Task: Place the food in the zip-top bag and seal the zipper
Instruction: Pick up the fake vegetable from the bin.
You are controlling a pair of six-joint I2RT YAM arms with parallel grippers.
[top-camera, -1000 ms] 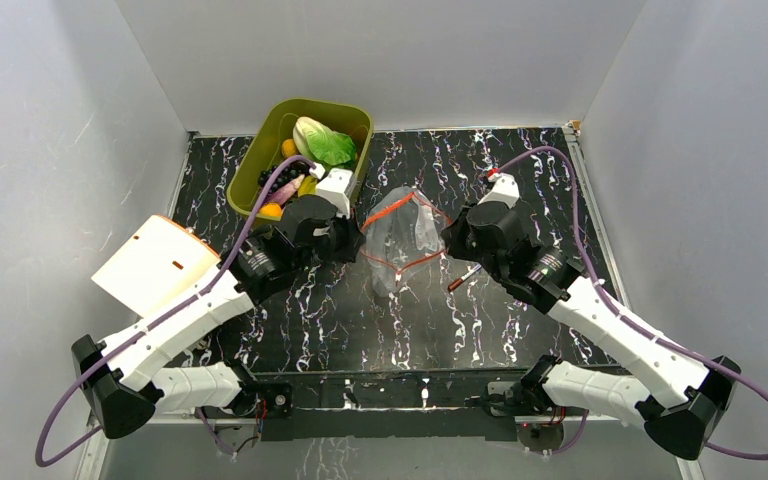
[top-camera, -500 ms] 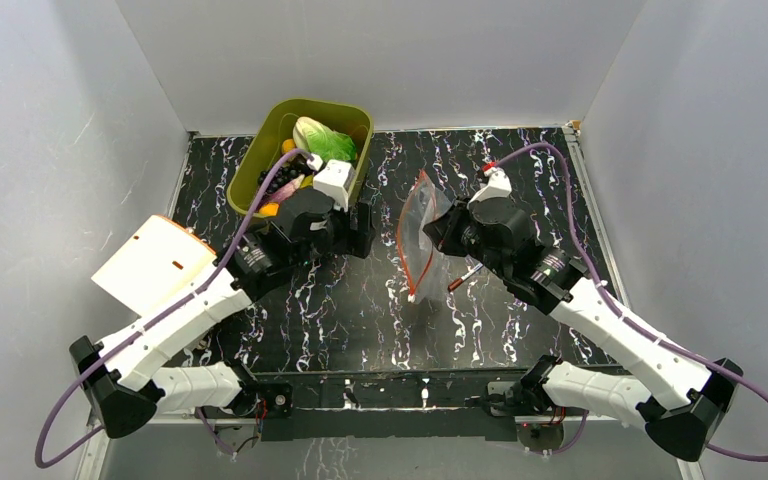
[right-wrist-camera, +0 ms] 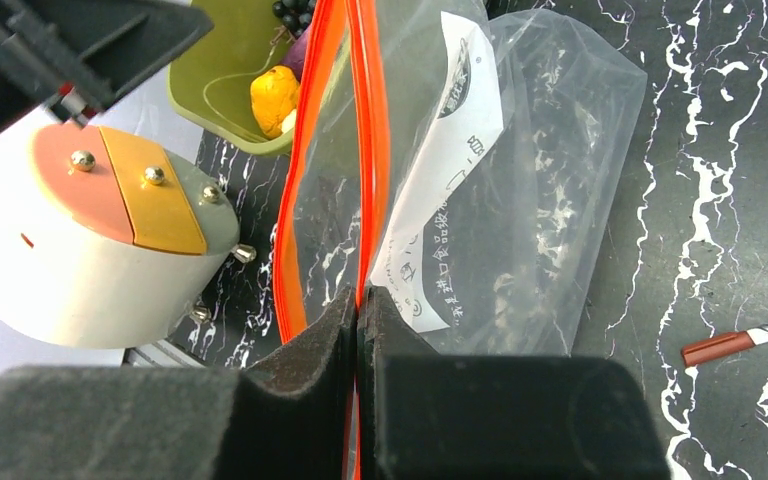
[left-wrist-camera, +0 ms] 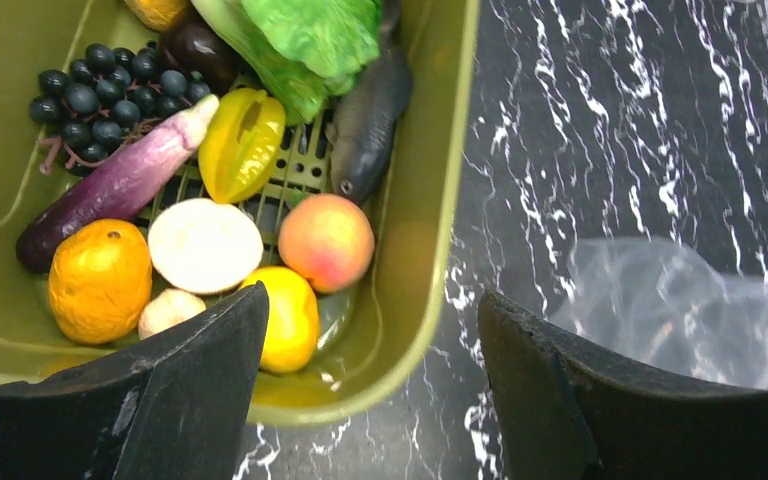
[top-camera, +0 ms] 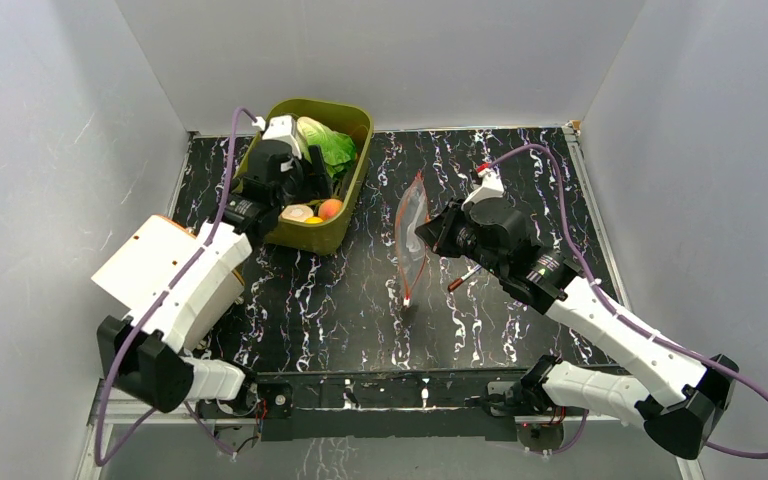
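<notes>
floppy clear zip-top bag (right-wrist-camera: 560, 200), thin orange zipper (right-wrist-camera: 374, 120) pinched by right jaws.

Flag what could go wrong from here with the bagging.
1. Only the right gripper pinches the zipper, and the zip-top bag hangs with its mouth nearly flat; a dropped piece may hit the lip and miss.
2. The open left gripper hovers over the wall of the bin, with the food packed tightly; it may clip the wall or grab two pieces.
</notes>
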